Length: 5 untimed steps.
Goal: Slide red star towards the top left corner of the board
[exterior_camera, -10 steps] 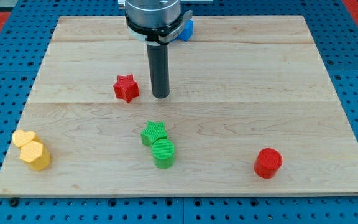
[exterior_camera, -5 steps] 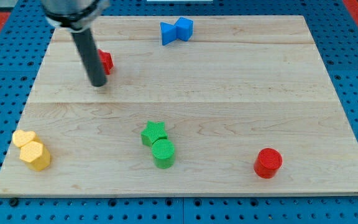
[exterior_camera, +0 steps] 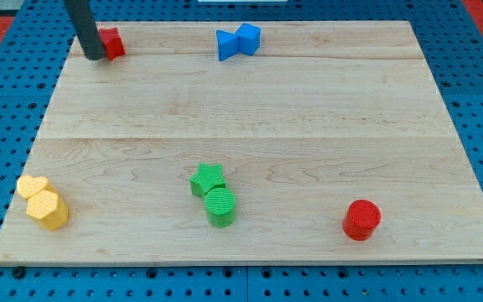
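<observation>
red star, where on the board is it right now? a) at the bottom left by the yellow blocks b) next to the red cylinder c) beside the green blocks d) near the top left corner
d: the red star sits near the board's top left corner, partly hidden behind my tip.

Board [exterior_camera: 309, 109] middle open; green star [exterior_camera: 208, 178], green cylinder [exterior_camera: 220, 205] block bottom centre

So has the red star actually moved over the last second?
Yes. The red star has slid up and to the view's left, from mid-board to the board's top left corner, level with the blue blocks. My tip touches its left side.
</observation>
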Available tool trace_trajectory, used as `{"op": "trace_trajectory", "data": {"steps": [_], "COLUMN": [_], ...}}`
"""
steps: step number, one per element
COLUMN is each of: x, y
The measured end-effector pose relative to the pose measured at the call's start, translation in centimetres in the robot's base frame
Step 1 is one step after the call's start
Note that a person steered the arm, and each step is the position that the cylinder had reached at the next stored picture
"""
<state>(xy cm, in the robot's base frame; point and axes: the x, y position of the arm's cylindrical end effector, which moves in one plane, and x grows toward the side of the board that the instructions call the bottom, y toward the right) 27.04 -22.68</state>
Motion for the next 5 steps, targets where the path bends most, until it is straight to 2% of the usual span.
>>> {"op": "trace_trajectory", "data": {"steps": [1, 2, 3, 4, 5], "x": [2.8, 6.6, 12.0, 18.2, 27.9], "y": [3.3, 16.3, 28.3, 41.5, 48.6]}}
